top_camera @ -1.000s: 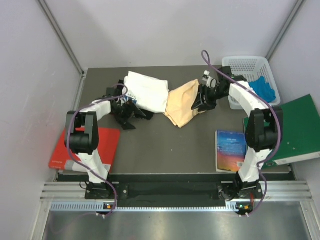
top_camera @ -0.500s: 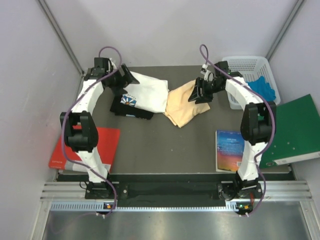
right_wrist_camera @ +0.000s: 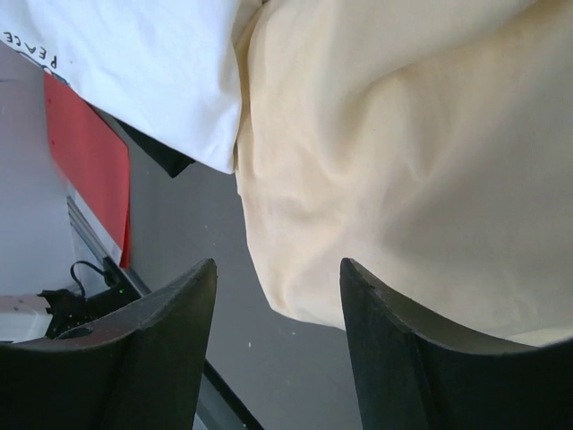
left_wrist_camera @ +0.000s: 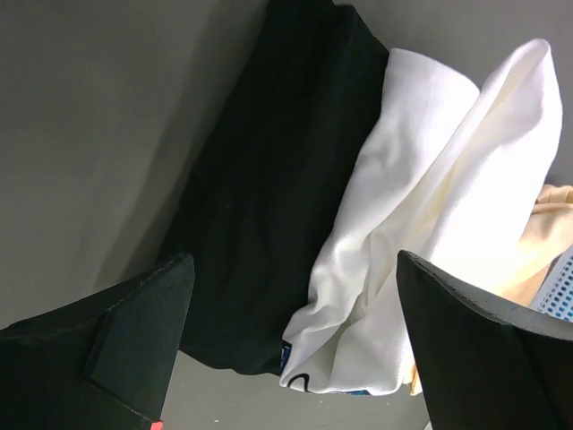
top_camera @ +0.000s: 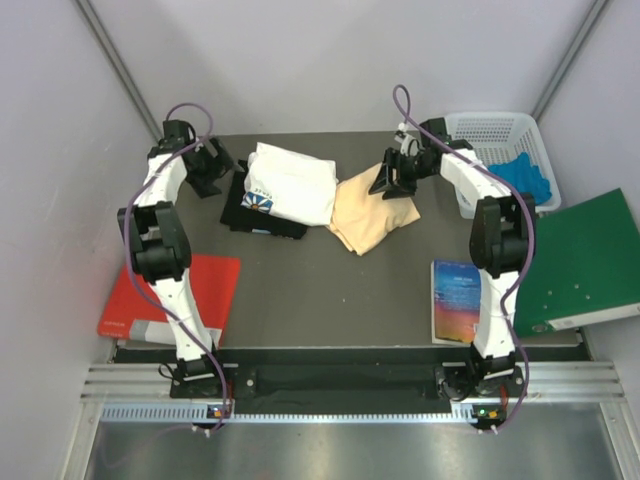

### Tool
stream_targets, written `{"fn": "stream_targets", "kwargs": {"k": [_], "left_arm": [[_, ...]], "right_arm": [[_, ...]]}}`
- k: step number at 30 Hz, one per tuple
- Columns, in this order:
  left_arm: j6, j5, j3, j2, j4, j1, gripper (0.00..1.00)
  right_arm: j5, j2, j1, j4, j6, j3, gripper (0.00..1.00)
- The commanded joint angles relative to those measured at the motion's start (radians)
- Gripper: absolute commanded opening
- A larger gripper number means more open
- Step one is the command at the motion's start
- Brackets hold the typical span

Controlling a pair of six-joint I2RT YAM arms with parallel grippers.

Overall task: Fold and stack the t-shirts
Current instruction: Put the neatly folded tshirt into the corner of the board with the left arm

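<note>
The white t-shirt (top_camera: 295,183) lies bunched at the table's back, its small dark-blue print (top_camera: 259,203) at the near-left edge. It rests on a black flat item (top_camera: 262,217). The pale peach t-shirt (top_camera: 368,212) lies crumpled against its right side. My left gripper (top_camera: 207,170) stands open just left of the black item, holding nothing. In the left wrist view the white t-shirt (left_wrist_camera: 430,224) and black item (left_wrist_camera: 269,179) lie beyond my left gripper (left_wrist_camera: 294,260). My right gripper (top_camera: 390,178) hovers open over the peach t-shirt's far right edge. In its wrist view the peach t-shirt (right_wrist_camera: 403,134) fills the space beyond my right gripper (right_wrist_camera: 277,264).
A white basket (top_camera: 492,128) holding a blue cloth (top_camera: 528,177) stands at the back right. A green folder (top_camera: 590,260) and a book (top_camera: 461,300) lie at the right, a red folder (top_camera: 170,295) at the front left. Walls close in on both sides.
My left arm has swung from the white t-shirt's near-left side up to the table's back left, uncovering the blue print. My right gripper has lowered a little and spread its fingers slightly.
</note>
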Motion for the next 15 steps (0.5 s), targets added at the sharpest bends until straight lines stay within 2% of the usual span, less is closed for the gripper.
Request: {"fn": "stream_targets", "kwargs": {"k": [1,15], "left_arm": [[0.004,0.034,-0.026,-0.037,0.041,-0.016,0.99],[-0.024,0.076,-0.081,-0.084,0.127,-0.037,0.96]], "right_arm": [[-0.015,-0.004,0.014,0.033,0.001,0.005,0.58],[-0.022,-0.004,0.015,0.042,0.001,-0.029,0.58]]}}
